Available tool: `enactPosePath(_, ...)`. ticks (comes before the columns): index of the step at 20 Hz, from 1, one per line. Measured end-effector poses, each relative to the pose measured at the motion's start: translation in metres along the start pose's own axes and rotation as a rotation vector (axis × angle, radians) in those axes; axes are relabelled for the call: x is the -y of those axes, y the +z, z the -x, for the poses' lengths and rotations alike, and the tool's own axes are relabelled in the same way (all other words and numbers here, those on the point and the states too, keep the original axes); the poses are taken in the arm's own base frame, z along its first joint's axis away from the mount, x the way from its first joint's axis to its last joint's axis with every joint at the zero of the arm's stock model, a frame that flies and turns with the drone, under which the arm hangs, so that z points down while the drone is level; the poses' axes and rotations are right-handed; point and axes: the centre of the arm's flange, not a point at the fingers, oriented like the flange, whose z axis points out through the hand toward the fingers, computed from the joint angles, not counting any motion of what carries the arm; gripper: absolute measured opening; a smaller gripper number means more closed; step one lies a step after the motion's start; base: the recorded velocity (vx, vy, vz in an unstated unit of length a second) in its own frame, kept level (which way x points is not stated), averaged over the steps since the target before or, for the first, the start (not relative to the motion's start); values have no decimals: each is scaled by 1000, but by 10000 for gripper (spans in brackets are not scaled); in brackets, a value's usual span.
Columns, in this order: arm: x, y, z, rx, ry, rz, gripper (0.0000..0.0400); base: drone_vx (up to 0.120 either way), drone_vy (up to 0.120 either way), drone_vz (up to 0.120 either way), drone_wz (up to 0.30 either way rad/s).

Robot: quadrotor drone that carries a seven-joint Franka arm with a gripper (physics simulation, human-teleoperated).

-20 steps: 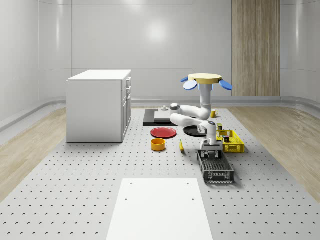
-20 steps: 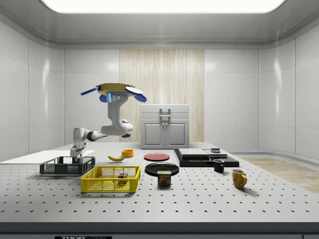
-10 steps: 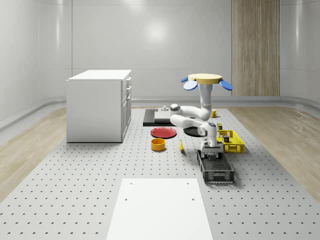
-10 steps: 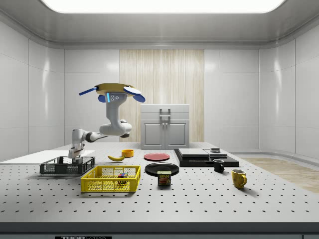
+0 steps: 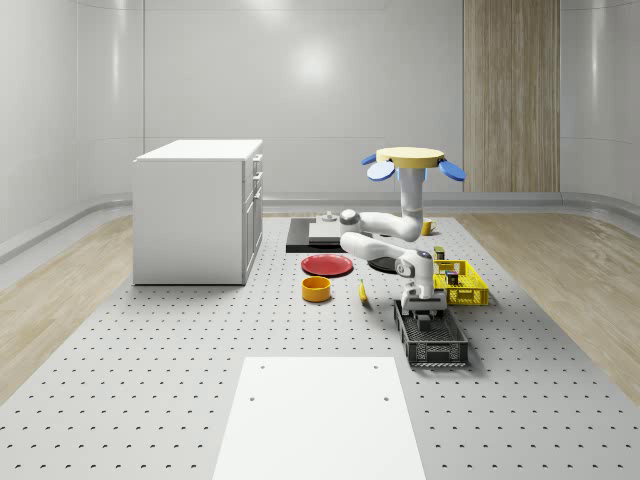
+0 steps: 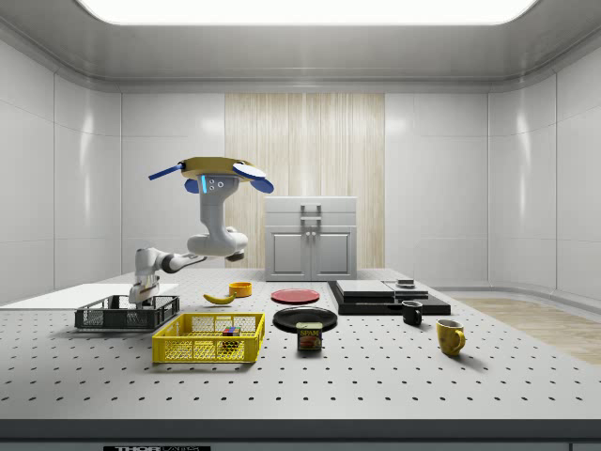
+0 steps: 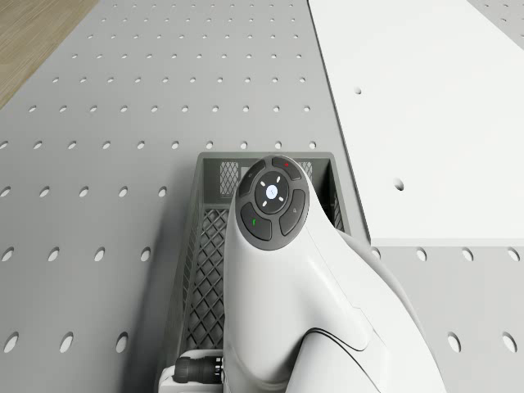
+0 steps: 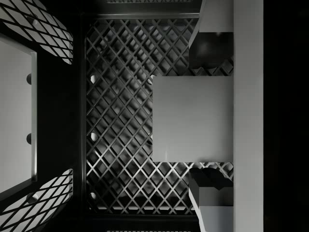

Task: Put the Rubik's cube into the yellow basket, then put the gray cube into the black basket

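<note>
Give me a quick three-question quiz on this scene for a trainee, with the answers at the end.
1. True or false: the multicoloured Rubik's cube lies inside the yellow mesh basket.
2. The robot arm reaches over the table. What is its gripper lowered over?
A. the black mesh basket
B. a red plate
C. a white cabinet
3. Fill in: in the whole-scene view, the fruit lying between the round orange bowl and the black mesh basket is a ____.

Key: 1 true; 2 A; 3 banana.
</note>
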Motion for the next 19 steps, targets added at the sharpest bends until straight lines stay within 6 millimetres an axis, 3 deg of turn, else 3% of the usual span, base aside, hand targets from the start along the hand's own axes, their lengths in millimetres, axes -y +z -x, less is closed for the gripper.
enactPosePath(6, 0, -15, 0, 0, 0, 0, 384, 0, 0, 0, 0)
enactPosePath(12, 0, -35, 0, 0, 0, 0, 396, 0, 0, 0, 0)
enactPosePath(19, 0, -43, 0, 0, 0, 0, 399, 0, 0, 0, 0)
